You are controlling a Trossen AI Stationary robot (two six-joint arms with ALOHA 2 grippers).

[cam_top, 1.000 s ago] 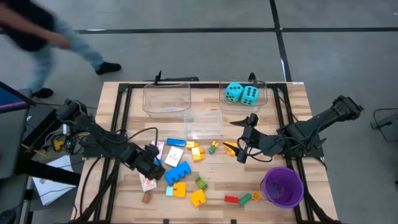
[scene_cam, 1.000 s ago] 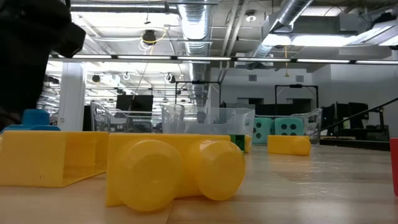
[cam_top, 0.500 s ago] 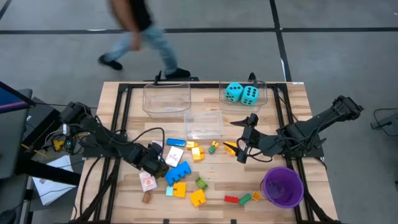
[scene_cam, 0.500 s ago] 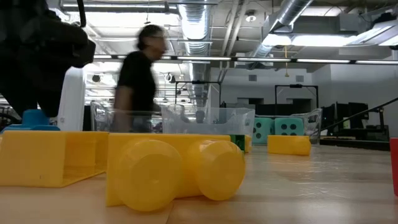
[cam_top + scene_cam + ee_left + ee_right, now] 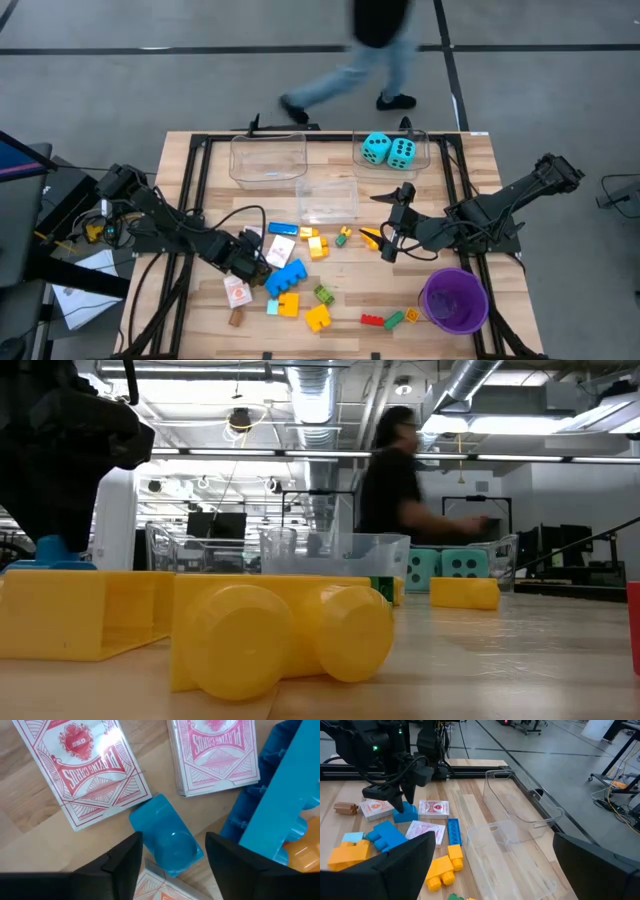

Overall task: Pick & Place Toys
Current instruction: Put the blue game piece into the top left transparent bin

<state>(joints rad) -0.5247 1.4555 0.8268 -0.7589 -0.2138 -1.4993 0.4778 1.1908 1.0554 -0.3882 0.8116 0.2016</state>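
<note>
My left gripper [image 5: 172, 857] straddles a small blue brick [image 5: 167, 841], fingers partly open to either side, not visibly gripping. Card packs [image 5: 82, 765] lie just beyond it. My right gripper [image 5: 392, 238] waits wide open, well apart.

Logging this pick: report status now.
Left gripper straddling small blue brick, not yet clamped. Right gripper open, waiting mid-table. Card packs crowd the brick.

left gripper [image 5: 172, 857] | card packs [image 5: 87, 767] ahead, large blue brick [image 5: 280, 800] close beside | bare table [image 5: 30, 825] opposite side
</note>
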